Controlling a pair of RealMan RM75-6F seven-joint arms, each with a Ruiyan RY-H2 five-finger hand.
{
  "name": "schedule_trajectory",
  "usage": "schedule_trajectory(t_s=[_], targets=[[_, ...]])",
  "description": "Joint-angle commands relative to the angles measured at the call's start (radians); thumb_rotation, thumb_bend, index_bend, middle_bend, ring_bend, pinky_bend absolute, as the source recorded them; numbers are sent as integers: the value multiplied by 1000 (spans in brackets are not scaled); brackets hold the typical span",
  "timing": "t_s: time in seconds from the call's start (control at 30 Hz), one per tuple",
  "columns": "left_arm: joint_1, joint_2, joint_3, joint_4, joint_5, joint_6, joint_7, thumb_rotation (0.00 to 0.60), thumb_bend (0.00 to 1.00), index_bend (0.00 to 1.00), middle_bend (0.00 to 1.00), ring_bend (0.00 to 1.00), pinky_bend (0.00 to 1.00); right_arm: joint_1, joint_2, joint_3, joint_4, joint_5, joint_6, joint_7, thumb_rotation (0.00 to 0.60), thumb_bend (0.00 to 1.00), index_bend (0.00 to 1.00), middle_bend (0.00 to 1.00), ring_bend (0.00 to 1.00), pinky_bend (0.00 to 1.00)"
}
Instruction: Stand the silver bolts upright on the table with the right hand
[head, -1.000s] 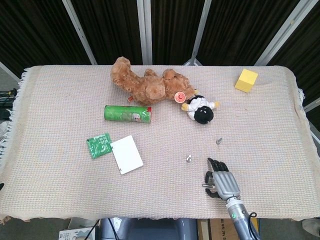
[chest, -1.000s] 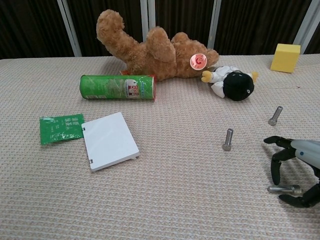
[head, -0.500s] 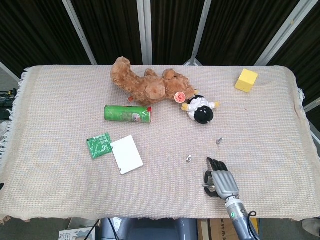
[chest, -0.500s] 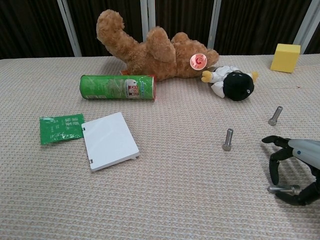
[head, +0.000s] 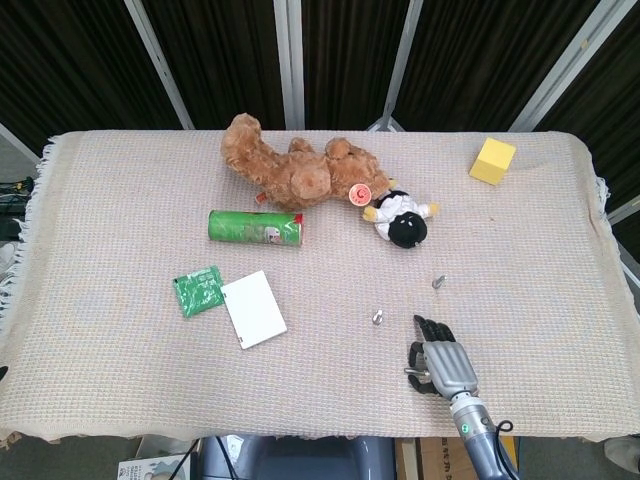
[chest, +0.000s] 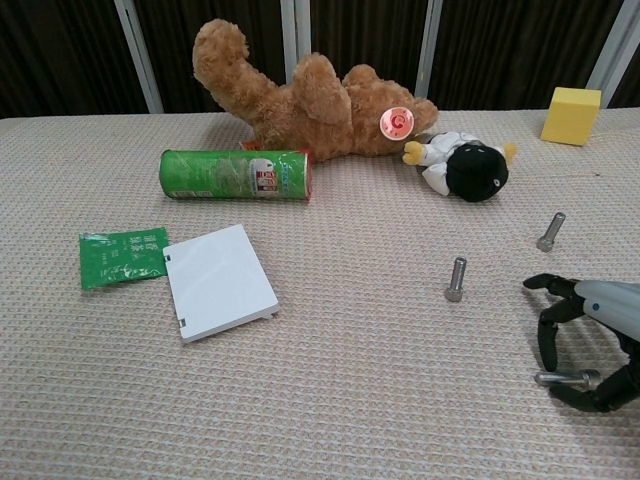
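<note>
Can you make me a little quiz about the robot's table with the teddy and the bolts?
1. True or false: the yellow block sits beside the green can.
2. How many silver bolts stand upright? A) none B) two C) four
3. Fill in: the bolt lying flat is under the robot's right ____.

Key: 1 false, the block is at the far corner. 2 B, one and another. 3 hand.
</note>
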Motion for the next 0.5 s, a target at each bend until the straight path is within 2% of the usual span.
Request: schedule_trajectory(t_s=[0.03,0.5], targets=[[0,0,0,0,0,1,0,600,117,98,72,47,184,1,0,1,2,5,-2,-2,600,339,573,3,0,64],[0,-2,0,1,2,2,2,600,117,98,72,47,184,5,9,-2,2,20,-13,1,600,372,596,4,0,64]])
